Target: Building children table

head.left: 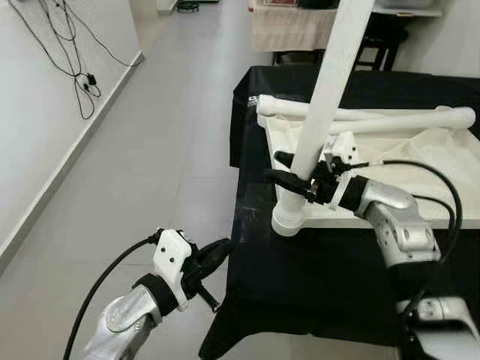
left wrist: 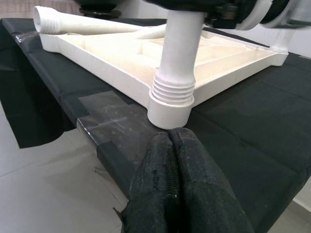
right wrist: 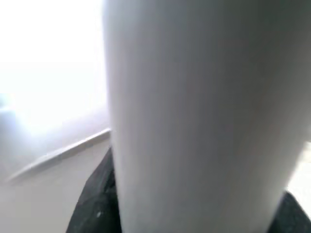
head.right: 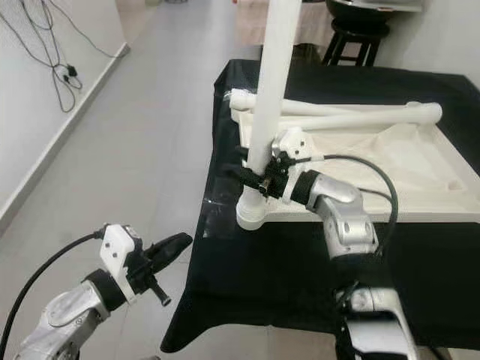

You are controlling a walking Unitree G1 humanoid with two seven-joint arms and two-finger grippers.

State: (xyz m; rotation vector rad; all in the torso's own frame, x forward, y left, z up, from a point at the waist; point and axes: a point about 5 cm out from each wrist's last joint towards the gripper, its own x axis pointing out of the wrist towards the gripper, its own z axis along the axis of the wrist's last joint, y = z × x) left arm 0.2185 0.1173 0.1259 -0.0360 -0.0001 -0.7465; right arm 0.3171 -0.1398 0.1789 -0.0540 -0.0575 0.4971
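Note:
A white plastic children's table top lies upside down on a black-covered table. One white table leg stands nearly upright in the near left corner socket; its threaded end sits at the socket. My right gripper is shut on this leg just above the socket. Two more white legs lie across the top's far side. My left gripper is shut on nothing, low beside the table's near left corner.
Clear tape marks the black cloth near the corner. Grey tiled floor stretches on the left, with cables hanging on the white wall. A dark stool and other furniture stand behind the table.

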